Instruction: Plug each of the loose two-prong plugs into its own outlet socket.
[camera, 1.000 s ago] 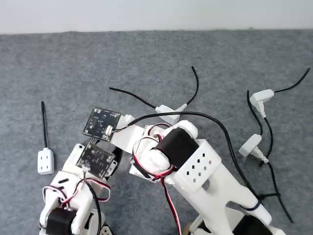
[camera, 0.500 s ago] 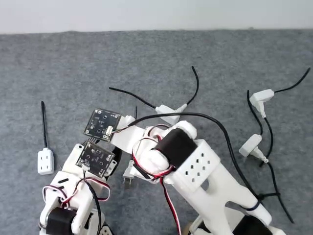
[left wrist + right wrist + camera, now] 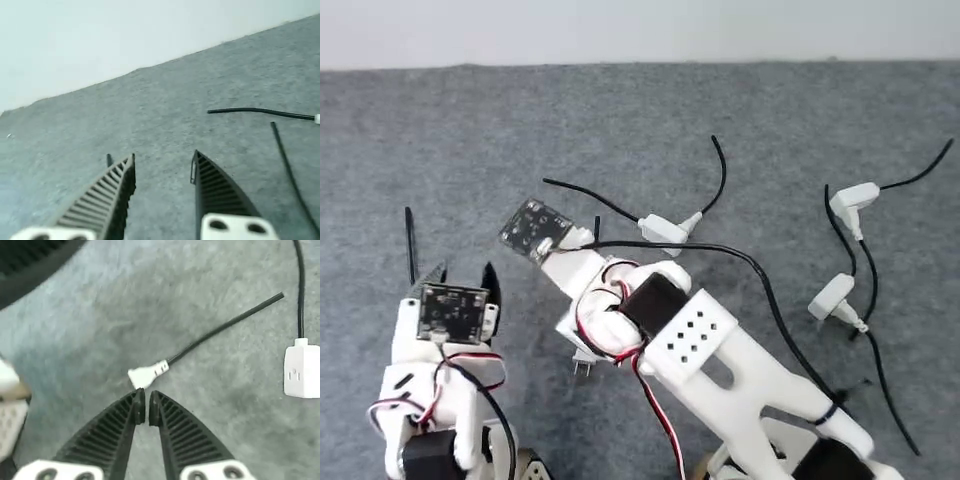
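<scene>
Your right gripper (image 3: 146, 396) is clenched on nothing. Its jaws are pressed almost together, and the loose plug (image 3: 146, 375) lies on the grey mat (image 3: 210, 410) past the tips; I cannot tell whether it is touching them. Its black cord (image 3: 225, 325) trails away to a free end. The white outlet socket (image 3: 301, 371) sits near the plug but apart from it, slots facing up.

Your left gripper (image 3: 163, 156) is partly open and holds nothing.

Read the high view as a clock face with 12 at the far edge. The left arm stands at about 8 o'clock. A white plug (image 3: 582, 358), prongs toward 6 o'clock, peeks from under the right arm (image 3: 700, 345) near 7 o'clock and is probably the same loose one. Near the centre a white pair (image 3: 665, 230) looks already joined, and two more white cord ends (image 3: 848, 200) lie at 3 o'clock.

You are at the pickup, I judge, and the plug is not yet gripped. The next move calls for parting the right jaws, easing down until the plug body sits between them, then closing across its flat sides with the prongs left free. The left gripper can then pin the socket — it will likely slide when you push.
</scene>
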Action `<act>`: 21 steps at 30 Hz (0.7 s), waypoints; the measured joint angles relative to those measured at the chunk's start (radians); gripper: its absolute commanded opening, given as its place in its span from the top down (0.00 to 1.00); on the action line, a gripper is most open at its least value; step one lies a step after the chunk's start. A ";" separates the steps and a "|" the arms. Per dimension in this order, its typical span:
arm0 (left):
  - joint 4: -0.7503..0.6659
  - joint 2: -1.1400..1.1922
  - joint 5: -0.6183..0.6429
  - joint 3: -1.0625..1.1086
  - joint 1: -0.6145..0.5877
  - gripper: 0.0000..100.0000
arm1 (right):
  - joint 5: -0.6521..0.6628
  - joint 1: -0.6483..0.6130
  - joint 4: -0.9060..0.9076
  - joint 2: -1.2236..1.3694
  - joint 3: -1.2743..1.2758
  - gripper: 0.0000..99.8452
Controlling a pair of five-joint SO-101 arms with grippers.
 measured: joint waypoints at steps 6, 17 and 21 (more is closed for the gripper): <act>0.000 0.000 0.002 0.000 -0.110 0.81 | -0.295 0.124 -0.068 0.129 0.000 0.81; 0.040 0.000 0.038 0.000 -0.195 0.81 | -0.638 0.015 -0.158 0.413 -0.038 0.83; 0.046 0.000 0.038 0.000 -0.193 0.81 | -0.646 -0.054 -0.195 0.471 -0.038 0.83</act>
